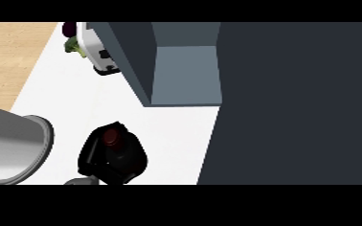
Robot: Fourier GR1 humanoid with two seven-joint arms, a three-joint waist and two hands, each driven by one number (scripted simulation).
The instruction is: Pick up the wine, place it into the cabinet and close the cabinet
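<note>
While the cabinet (pixel 185 72) stands open, the wine bottle (pixel 115 143) is held by curled left hand (pixel 99 165) fingers above the desk (pixel 170 139).

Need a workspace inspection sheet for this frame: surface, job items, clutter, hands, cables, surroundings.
Surface: white counter top, with a wood-coloured strip along its upper left edge.
Job's things: dark wine bottle with a red cap, seen from above, at lower left; grey cabinet stands open, its inside bare where visible; its dark door fills the view's right side.
Clutter: white appliance with black knobs and green and purple produce behind it, at upper left.
Hands: left hand, black, curled round the bottle; right hand not in view.
Cables: nothing seen.
Surroundings: grey rounded metal object at the left edge.
</note>
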